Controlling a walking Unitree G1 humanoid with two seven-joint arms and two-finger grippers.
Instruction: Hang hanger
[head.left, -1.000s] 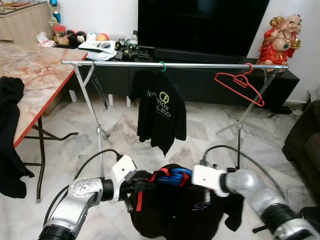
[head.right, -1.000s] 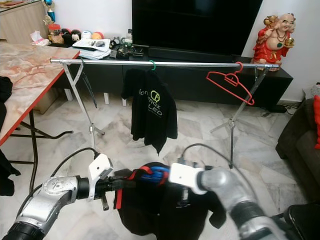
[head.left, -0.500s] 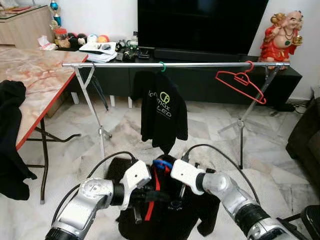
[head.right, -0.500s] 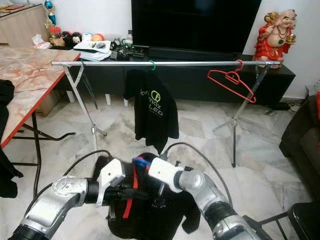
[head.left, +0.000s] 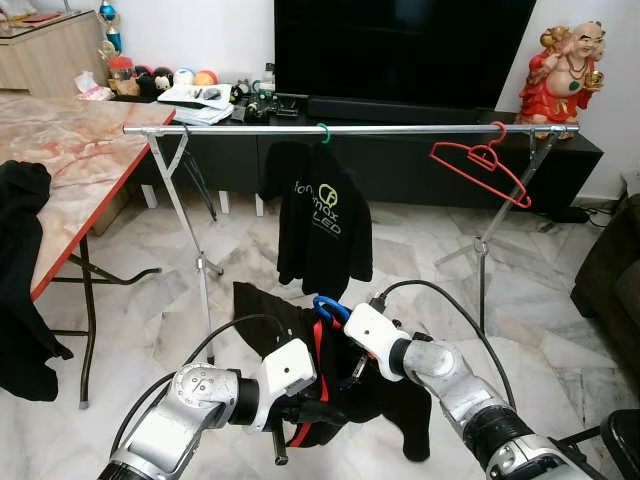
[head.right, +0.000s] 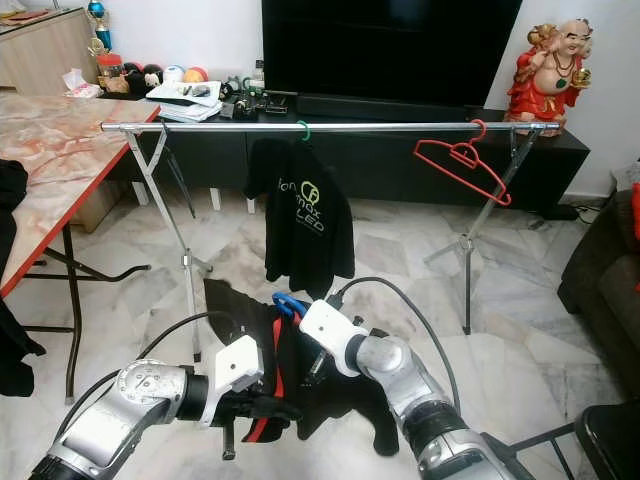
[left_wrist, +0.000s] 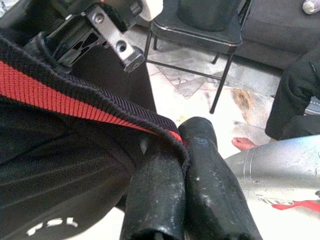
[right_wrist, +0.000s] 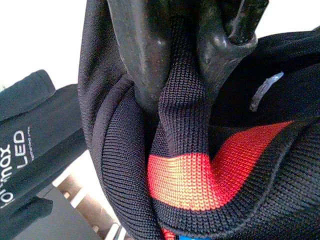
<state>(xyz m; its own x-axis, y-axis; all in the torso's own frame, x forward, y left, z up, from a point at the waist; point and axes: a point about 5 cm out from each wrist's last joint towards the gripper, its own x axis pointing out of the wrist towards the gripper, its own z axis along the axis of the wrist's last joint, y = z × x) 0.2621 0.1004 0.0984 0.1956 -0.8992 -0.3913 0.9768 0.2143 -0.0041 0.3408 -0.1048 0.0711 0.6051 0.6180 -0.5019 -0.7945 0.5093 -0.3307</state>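
Note:
A black shirt (head.left: 345, 375) with a red-trimmed collar hangs on a blue hanger, whose hook (head.left: 327, 306) sticks up between my two arms. My left gripper (head.left: 306, 408) is shut on the shirt's collar edge (left_wrist: 100, 107), low in front of me. Just to its right, my right gripper (head.left: 352, 372) is shut on the collar knit (right_wrist: 182, 165). Beyond them the metal rail (head.left: 420, 129) spans the room. A black printed shirt (head.left: 325, 230) hangs from it on a green hanger (head.left: 325, 133), and an empty red hanger (head.left: 482, 165) hangs near its right end.
A marble-topped table (head.left: 60, 150) with a black garment (head.left: 20, 290) draped over its edge stands on my left. The rail's crossed legs (head.left: 195, 250) rest on the tiled floor. A dark sofa (head.left: 610, 290) and a black chair (head.left: 622, 440) are on my right, with a TV cabinet (head.left: 420, 160) behind.
Both grippers have carried the shirt a short way at about the same height. It now hangs bunched and askew with the blue hook upright. The head camera has shifted slightly.

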